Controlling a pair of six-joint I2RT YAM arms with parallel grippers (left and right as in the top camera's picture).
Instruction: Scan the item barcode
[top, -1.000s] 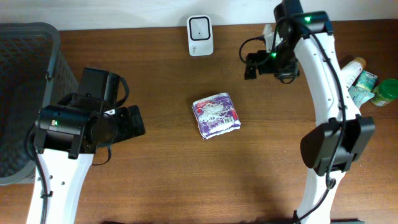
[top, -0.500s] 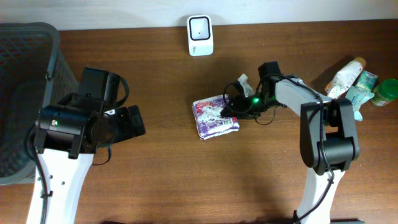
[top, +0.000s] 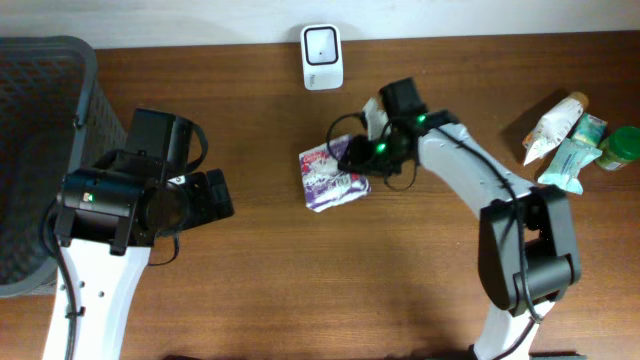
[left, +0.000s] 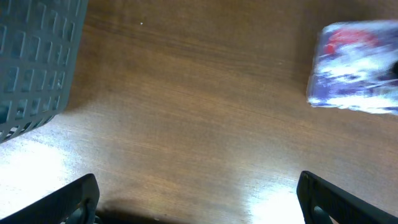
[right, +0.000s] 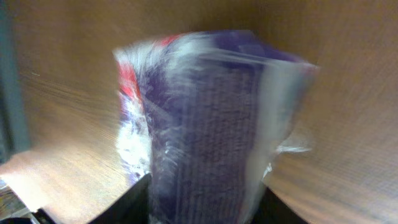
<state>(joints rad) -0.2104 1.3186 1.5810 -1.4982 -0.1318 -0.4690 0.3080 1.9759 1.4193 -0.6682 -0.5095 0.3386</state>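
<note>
The item, a purple and white plastic packet (top: 322, 182) with red print, is tilted near the table's middle. My right gripper (top: 355, 160) is opening at its right end. In the right wrist view the packet (right: 205, 112) fills the frame, blurred, between the two dark jaws of that gripper (right: 202, 202). No barcode can be made out. The white scanner (top: 322, 57) stands at the back edge, above the packet. My left gripper (top: 215, 195) is open and empty at the left; its wrist view shows the packet (left: 354, 68) far off at the upper right.
A dark mesh basket (top: 40, 150) stands at the far left, also in the left wrist view (left: 31, 62). Other goods lie at the right edge: a white tube (top: 555, 120), a pale green pack (top: 572, 155) and a green-capped jar (top: 620, 148).
My right arm swung down from the back of the table, partly closed on the packet, and has dragged it left and back toward the scanner. The left arm has not moved.
</note>
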